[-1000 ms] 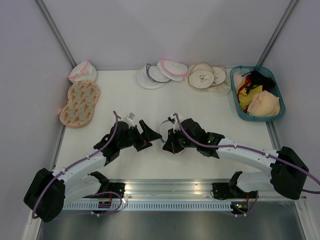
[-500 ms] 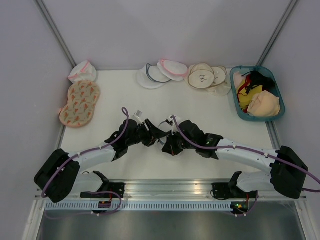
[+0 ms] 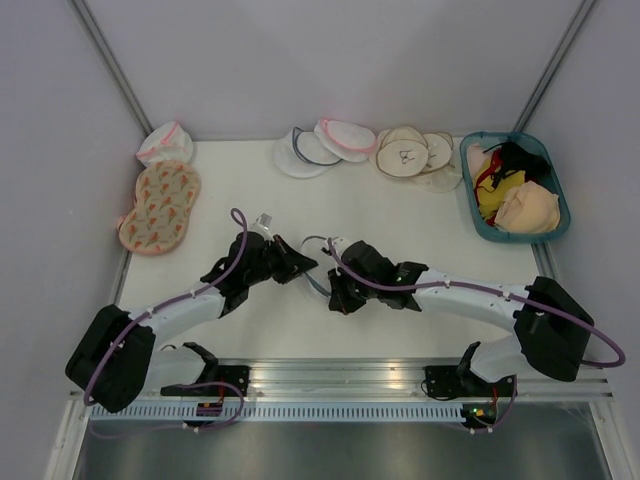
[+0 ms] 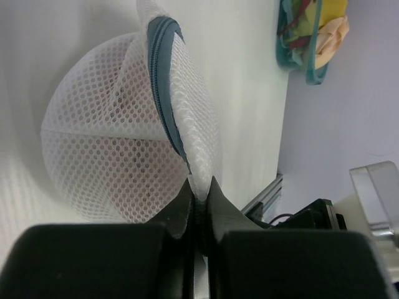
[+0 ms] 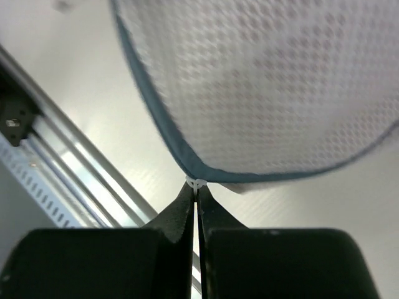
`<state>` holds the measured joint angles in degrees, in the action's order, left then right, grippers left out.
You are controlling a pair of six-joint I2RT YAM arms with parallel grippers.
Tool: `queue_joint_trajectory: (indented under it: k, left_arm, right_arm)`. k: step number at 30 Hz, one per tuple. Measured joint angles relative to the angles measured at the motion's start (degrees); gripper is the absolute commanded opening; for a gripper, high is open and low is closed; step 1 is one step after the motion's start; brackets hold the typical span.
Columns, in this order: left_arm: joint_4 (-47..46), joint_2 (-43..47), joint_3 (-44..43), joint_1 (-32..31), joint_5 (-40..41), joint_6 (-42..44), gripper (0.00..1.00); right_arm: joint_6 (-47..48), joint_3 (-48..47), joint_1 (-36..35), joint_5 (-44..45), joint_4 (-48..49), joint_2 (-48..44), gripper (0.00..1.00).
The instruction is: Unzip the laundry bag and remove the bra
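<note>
The laundry bag [image 3: 314, 256], white see-through mesh with a blue-grey zip rim, stands on edge mid-table between my two grippers. My left gripper [image 3: 300, 266] is shut on a fold of the bag's mesh beside the zip [image 4: 163, 93]; in the left wrist view the left gripper [image 4: 199, 187] pinches the white mesh. My right gripper [image 3: 335, 291] is shut on the small white zip pull [image 5: 197, 184], just under the bag's rim [image 5: 162, 137]. A faint pink tint shows through the mesh [image 4: 112, 156]. The bra's shape is hidden inside the bag.
At the back right a teal basket [image 3: 468, 195] holds yellow, black and peach garments. Beige round bags [image 3: 405, 155] and white mesh bags [image 3: 320, 148] line the back edge. An orange-patterned bag [image 3: 160, 205] lies at the left. A metal rail [image 3: 330, 375] runs along the near edge.
My left gripper was open beside the bag. It moved slightly toward the back of the table and shut on the mesh. The right gripper stayed shut and moved down.
</note>
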<state>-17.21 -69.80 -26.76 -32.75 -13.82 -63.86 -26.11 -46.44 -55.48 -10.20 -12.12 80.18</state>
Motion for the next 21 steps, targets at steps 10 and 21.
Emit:
queue_joint_trajectory:
  k: [10,21]
  left_arm:
    - [6.9,-6.2,-7.4,8.2,-12.4,15.0,0.02]
    - [12.2,-25.2,-23.8,9.7,-27.3,30.2,0.02]
  right_arm:
    - [-0.2,-3.6,-0.2,19.6,-12.2,3.0,0.0]
    - [-3.0,-11.7,4.9,42.2,-19.3,16.4,0.0]
